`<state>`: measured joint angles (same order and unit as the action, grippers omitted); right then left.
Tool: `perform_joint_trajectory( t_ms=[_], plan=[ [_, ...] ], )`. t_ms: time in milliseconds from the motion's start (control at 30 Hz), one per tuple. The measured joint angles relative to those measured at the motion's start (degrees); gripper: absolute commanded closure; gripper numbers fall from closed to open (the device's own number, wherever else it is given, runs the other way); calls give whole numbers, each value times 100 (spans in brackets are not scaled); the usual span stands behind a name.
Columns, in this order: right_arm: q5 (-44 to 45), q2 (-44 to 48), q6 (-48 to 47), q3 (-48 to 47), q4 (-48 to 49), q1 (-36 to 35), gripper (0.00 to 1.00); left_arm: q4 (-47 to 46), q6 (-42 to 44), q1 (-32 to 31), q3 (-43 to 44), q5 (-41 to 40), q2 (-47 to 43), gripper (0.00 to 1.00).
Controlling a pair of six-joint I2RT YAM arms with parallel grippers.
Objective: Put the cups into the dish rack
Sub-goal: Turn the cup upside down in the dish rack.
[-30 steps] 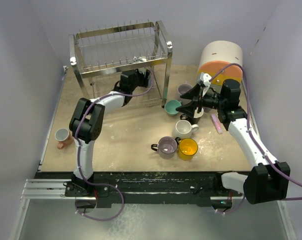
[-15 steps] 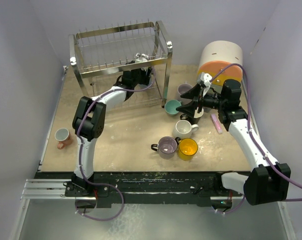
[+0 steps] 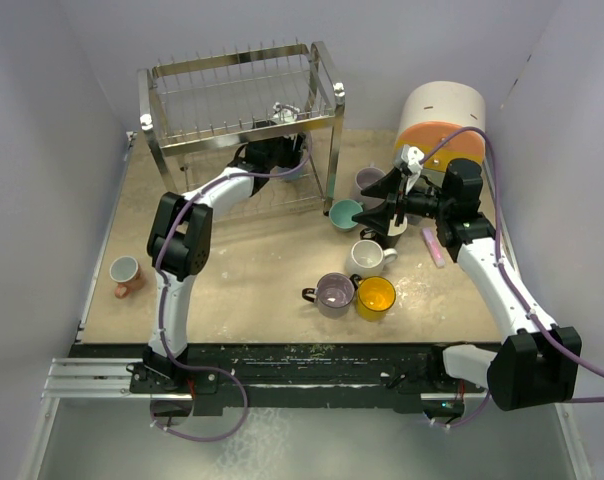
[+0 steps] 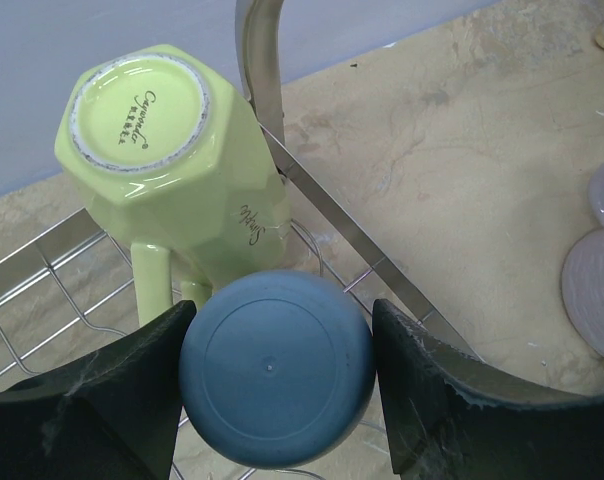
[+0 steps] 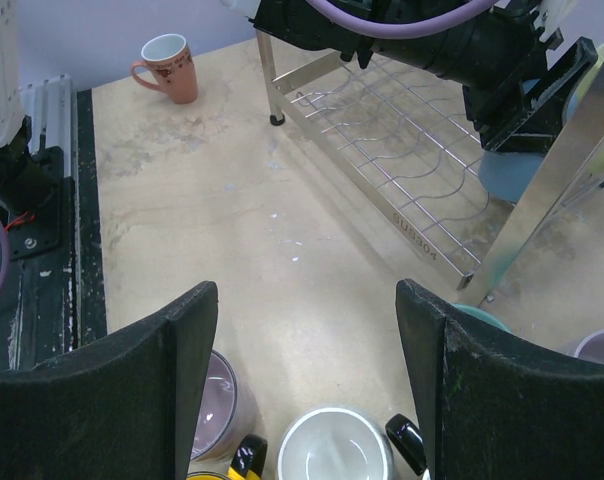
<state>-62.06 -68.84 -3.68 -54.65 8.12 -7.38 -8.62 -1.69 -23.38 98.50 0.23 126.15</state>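
My left gripper [image 4: 280, 335] reaches into the lower tier of the chrome dish rack [image 3: 237, 100] and is shut on a blue cup [image 4: 275, 365], held base towards the camera with a finger on each side. Just behind it a yellow-green cup [image 4: 172, 150] stands upside down on the wire grid. My right gripper [image 5: 307, 380] hangs open over the table above a white cup [image 5: 332, 450]. Teal [image 3: 344, 214], lilac [image 3: 370, 180], white [image 3: 368, 257], lilac black-handled [image 3: 334, 293] and yellow [image 3: 376, 297] cups cluster right of centre. A pinkish cup [image 3: 125, 272] stands alone at the left.
The round white-orange drawer unit [image 3: 442, 120] stands at the back right. A small pink bar [image 3: 433, 246] lies beside my right arm. The rack's right corner post [image 5: 542, 170] rises close to the teal cup [image 5: 482, 318].
My left gripper has carried the blue cup a little farther back and right inside the rack's lower tier. The right arm has not moved.
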Motion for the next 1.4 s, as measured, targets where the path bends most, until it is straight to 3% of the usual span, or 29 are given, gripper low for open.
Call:
perform_joint_trajectory(
  t_ms=[633, 1133, 1400],
  plan=[
    [0, 0, 0, 2, 17, 0, 26, 210, -387, 0, 17, -114, -2, 9],
    [-7, 0, 0, 2, 39, 0, 26, 203, -396, 0, -490, -243, -339, 1],
    [-7, 0, 0, 2, 42, 0, 26, 90, -345, 0, -715, -273, -415, 4]
  ],
)
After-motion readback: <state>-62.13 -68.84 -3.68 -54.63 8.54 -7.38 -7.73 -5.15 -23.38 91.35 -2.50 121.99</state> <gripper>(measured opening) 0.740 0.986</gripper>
